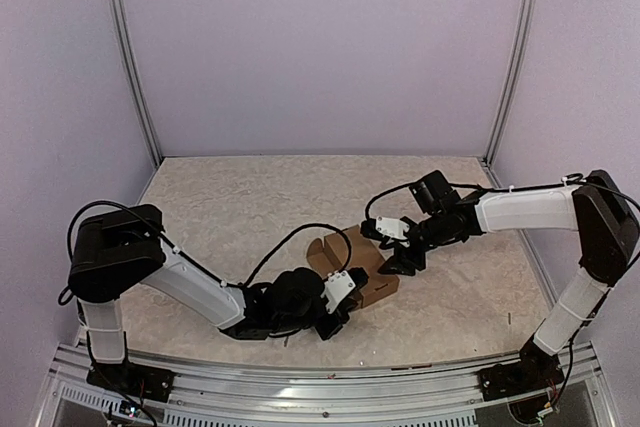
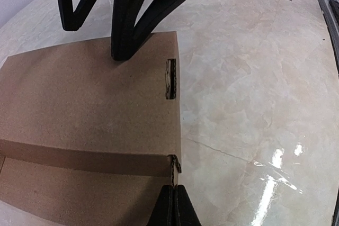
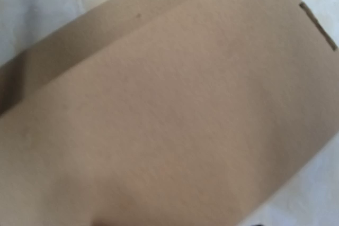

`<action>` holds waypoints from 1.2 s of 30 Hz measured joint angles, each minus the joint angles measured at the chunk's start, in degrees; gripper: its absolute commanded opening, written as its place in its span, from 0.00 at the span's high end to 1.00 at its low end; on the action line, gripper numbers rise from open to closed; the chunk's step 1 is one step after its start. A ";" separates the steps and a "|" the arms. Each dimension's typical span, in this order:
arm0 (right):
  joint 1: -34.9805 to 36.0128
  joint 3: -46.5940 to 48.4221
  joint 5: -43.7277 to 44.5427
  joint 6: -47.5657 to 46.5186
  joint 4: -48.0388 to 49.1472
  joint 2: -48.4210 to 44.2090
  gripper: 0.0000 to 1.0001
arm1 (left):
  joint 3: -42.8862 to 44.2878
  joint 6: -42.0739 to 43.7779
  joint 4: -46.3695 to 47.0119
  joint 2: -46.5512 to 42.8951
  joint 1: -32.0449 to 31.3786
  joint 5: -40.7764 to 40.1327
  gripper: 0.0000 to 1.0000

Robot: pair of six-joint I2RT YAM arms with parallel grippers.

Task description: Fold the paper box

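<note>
The paper box (image 1: 368,259) lies between my two arms as a brown, partly folded shell. Its flat top panel (image 2: 90,99) has a small slot (image 2: 170,79) near the right edge, and a fold line crosses it lower down. My left gripper (image 2: 174,205) is shut, with its tips against the box's near right corner. My right gripper (image 2: 95,39) is open at the box's right edge. One of its fingertips (image 2: 121,51) rests on the panel and the other hangs just past the edge. Blurred cardboard (image 3: 169,109) fills the right wrist view and hides that gripper's fingers.
The pale marbled table (image 1: 250,207) runs left and behind the box. Purple walls enclose it on three sides. A metal rail (image 1: 330,387) runs along the near edge. An upright rounded flap (image 1: 325,252) stands at the box's left end.
</note>
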 measured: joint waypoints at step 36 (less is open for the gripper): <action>2.56 4.02 -2.25 -0.61 -11.28 -4.98 0.32 | 12.98 -2.34 -30.56 -10.23 0.52 -4.42 0.58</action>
